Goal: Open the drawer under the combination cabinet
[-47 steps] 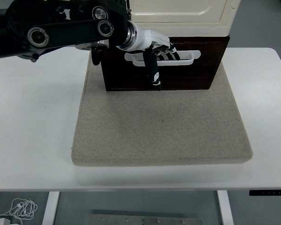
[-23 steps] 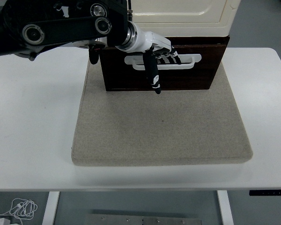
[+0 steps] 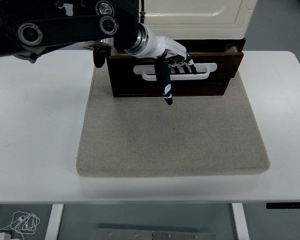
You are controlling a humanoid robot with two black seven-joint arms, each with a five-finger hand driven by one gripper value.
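Already your drawer is cracked open, with most of the pull left.
Your left hand's fingers [image 3: 182, 62] hook the white handle [image 3: 205, 70]; the drawer [image 3: 225, 60] juts slightly from under the cabinet [image 3: 200, 12] on the bench's [image 3: 35, 130] mat [image 3: 170, 140].

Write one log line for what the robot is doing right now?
phase: pulling | left hand: fingers hooked in white handle | dark brown wooden drawer: slightly out | cream cabinet: above | beige mat: underneath | right hand: not in view
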